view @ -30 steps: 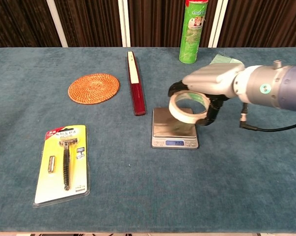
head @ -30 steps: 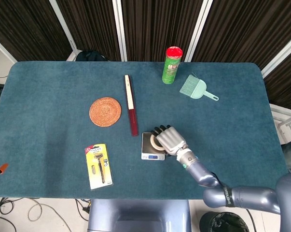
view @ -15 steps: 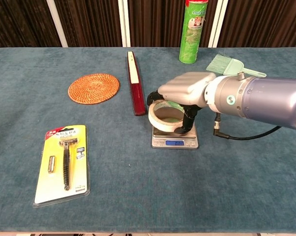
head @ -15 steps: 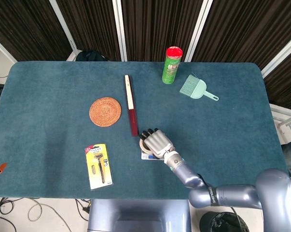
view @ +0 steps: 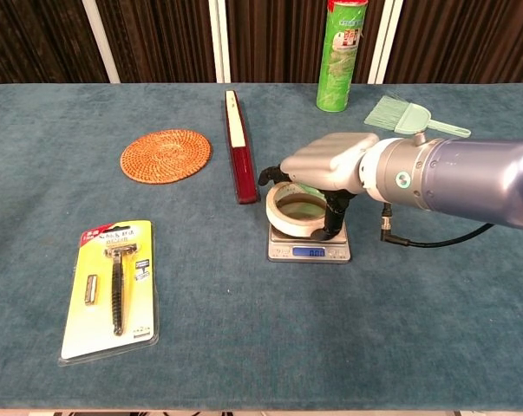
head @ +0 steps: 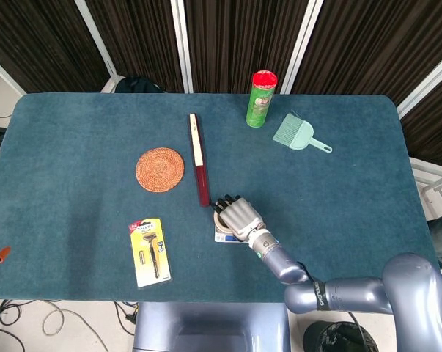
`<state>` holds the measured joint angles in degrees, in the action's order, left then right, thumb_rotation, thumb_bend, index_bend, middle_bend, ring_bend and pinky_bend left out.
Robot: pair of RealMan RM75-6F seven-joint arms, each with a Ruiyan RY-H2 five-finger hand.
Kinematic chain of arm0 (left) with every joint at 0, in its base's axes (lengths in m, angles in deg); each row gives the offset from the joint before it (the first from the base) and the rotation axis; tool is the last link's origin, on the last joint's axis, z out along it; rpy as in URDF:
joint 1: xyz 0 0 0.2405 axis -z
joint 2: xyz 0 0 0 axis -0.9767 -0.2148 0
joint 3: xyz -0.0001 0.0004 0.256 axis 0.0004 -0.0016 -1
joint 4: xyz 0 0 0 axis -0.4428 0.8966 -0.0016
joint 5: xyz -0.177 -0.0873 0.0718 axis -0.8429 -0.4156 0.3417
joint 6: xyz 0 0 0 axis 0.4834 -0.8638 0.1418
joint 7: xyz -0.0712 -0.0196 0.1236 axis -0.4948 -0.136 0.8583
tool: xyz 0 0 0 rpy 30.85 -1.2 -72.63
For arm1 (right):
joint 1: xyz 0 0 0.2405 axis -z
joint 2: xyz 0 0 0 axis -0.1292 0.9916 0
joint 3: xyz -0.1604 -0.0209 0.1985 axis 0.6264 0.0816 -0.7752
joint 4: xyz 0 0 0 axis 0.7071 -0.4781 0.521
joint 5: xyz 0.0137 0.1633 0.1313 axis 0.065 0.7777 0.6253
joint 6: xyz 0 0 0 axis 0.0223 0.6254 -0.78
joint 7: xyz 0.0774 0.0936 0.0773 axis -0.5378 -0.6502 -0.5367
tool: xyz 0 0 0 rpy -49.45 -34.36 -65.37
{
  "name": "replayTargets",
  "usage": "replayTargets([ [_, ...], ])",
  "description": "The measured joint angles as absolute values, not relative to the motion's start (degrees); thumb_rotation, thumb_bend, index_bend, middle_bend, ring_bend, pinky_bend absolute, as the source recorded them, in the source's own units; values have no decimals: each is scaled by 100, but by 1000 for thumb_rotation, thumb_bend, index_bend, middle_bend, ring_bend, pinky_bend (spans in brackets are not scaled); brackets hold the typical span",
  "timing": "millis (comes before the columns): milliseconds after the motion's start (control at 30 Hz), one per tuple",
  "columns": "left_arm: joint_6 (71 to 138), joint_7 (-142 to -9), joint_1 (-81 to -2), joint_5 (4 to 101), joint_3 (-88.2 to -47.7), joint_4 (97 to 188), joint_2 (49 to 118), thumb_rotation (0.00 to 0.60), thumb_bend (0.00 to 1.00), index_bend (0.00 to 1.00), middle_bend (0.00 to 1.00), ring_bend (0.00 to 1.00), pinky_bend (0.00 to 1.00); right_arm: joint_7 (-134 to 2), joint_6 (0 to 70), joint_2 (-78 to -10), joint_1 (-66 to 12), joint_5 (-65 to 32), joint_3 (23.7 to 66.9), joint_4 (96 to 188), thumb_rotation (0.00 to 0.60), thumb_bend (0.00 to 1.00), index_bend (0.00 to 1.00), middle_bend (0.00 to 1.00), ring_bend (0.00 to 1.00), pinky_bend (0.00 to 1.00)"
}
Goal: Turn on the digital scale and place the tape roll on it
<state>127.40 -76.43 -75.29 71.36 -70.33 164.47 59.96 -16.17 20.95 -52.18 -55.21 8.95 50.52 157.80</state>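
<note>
The small silver digital scale (view: pixel 309 252) stands mid-table with its blue display lit. My right hand (view: pixel 327 163) reaches over it from the right and grips the white tape roll (view: pixel 297 211), fingers curled round its rim. The roll lies flat, low over the scale's platform and shifted toward its left side; I cannot tell whether it touches. In the head view the right hand (head: pixel 240 215) covers most of the scale (head: pixel 223 237), and only a sliver of the tape roll (head: pixel 218 218) shows at the fingertips. Only the tip of my left hand shows, at the left edge of the head view.
A dark red long case (view: pixel 240 147) lies just left of the scale. Further left are a woven coaster (view: pixel 166 156) and a packaged razor (view: pixel 111 286). A green can (view: pixel 340 56) and a mint brush (view: pixel 404 117) stand behind the hand.
The right hand carried the tape roll leftward over the scale, then lowered it a little closer to the platform. Nothing else moved.
</note>
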Motion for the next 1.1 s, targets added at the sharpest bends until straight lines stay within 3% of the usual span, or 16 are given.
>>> replayTargets([
  [67,12743,-7631,-7527,7149,-7036,16448,6000,600,37,0,0,0,0,-1577,2152,-5220,-5546,960,5057,15790,600,269,0,44,50,817],
  [133,12758,-7630,-7530,7157,-7036,16447,6004,600,37,0,0,0,0,-1543,2247,-5243,-5569,1026,5053,15791,600,250,0,28,41,476],
  [167,12763,-7630,-7531,7154,-7033,16444,6007,600,37,0,0,0,0,-1530,2291,-5254,-5580,1057,5050,15792,600,242,0,20,36,259],
  [200,12764,-7630,-7532,7147,-7030,16441,6007,600,37,0,0,0,0,-1514,2342,-5263,-5591,1090,5047,15797,600,236,0,15,32,149],
  [467,12763,-7626,-7526,7155,-7027,16420,6013,600,37,0,0,0,0,-1514,2470,-4983,-5589,1123,5056,16205,600,231,0,6,12,120],
  [733,12806,-7610,-7547,7175,-7036,16451,6012,600,37,0,0,0,0,-1704,3075,-3927,-5196,644,5236,17400,600,231,0,4,4,79],
  [900,12832,-7547,-7553,7220,-7054,16472,6032,600,37,0,0,0,0,-2048,3859,-2974,-4446,-271,5711,18169,600,231,0,4,4,73],
  [1100,12870,-7403,-7556,7305,-7097,16502,6087,600,37,0,0,0,0,-2852,5040,-2489,-3220,-1935,6510,18347,600,231,0,4,4,73],
])
